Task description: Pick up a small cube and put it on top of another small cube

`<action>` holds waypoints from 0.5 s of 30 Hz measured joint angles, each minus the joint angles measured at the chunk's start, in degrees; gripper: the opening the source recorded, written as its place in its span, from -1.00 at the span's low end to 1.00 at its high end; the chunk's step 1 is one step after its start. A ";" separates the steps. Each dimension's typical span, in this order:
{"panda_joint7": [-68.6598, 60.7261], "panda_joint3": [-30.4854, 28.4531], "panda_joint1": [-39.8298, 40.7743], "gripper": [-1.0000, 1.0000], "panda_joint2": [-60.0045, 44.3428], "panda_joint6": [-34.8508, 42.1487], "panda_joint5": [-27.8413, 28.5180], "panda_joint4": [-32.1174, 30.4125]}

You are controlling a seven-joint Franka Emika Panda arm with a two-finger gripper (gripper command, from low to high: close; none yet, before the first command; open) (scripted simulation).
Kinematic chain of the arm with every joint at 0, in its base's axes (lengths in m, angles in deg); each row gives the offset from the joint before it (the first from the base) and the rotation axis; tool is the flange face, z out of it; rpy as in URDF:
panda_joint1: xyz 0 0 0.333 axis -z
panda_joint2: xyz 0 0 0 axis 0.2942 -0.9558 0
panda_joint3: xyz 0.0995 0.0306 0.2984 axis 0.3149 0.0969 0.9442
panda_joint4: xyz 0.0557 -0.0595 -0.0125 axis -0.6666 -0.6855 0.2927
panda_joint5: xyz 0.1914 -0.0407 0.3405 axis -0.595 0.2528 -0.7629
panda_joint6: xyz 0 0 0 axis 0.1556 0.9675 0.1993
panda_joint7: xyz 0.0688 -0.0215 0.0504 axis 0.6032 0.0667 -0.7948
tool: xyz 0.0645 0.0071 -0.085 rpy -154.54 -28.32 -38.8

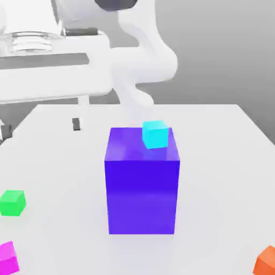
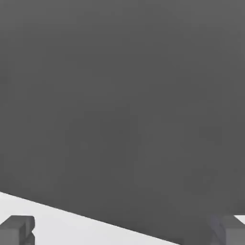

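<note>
Gripper (image 2: 122,234) spread wide, fingertips (image 2: 16,228) cut off at frame edge; green cube (image 1: 12,202) alone on surface (image 1: 215,161), magenta cube (image 1: 7,258) half cropped.

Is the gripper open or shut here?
Open. In the hand view the gripper has its fingertips far apart, with nothing between them.

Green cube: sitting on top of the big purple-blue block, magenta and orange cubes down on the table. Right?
Not quite. The green cube sits on the table, at the exterior view's left. The one on the big purple-blue block is a cyan cube. The magenta cube and orange cube are on the table.
</note>
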 joint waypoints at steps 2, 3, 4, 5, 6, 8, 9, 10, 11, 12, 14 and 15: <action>-4.86 -0.37 1.68 0.00 -4.27 -0.74 -2.03 0.40; -7.13 -0.25 2.54 0.00 -6.36 -1.12 -2.84 0.60; -9.39 -0.22 3.28 0.00 -8.43 -1.54 -3.61 0.78; -11.57 -0.21 4.00 0.00 -10.47 -1.98 -4.26 0.96; -13.66 -0.15 4.78 0.00 -12.47 -2.44 -4.77 1.13; -17.59 -0.05 6.45 0.00 -16.37 -3.45 -5.44 1.45; -19.42 0.02 7.36 0.00 -18.26 -4.00 -5.57 1.60; -21.18 0.04 8.23 0.00 -20.12 -4.57 -5.60 1.73; -22.85 0.05 9.10 0.00 -21.94 -5.18 -5.50 1.86; -24.47 -0.14 9.79 0.00 -23.74 -5.80 -5.36 1.97; -27.47 -0.28 11.47 0.00 -27.18 -7.11 -4.62 2.18; -28.51 0.46 12.54 0.00 -29.06 -8.23 -4.80 2.52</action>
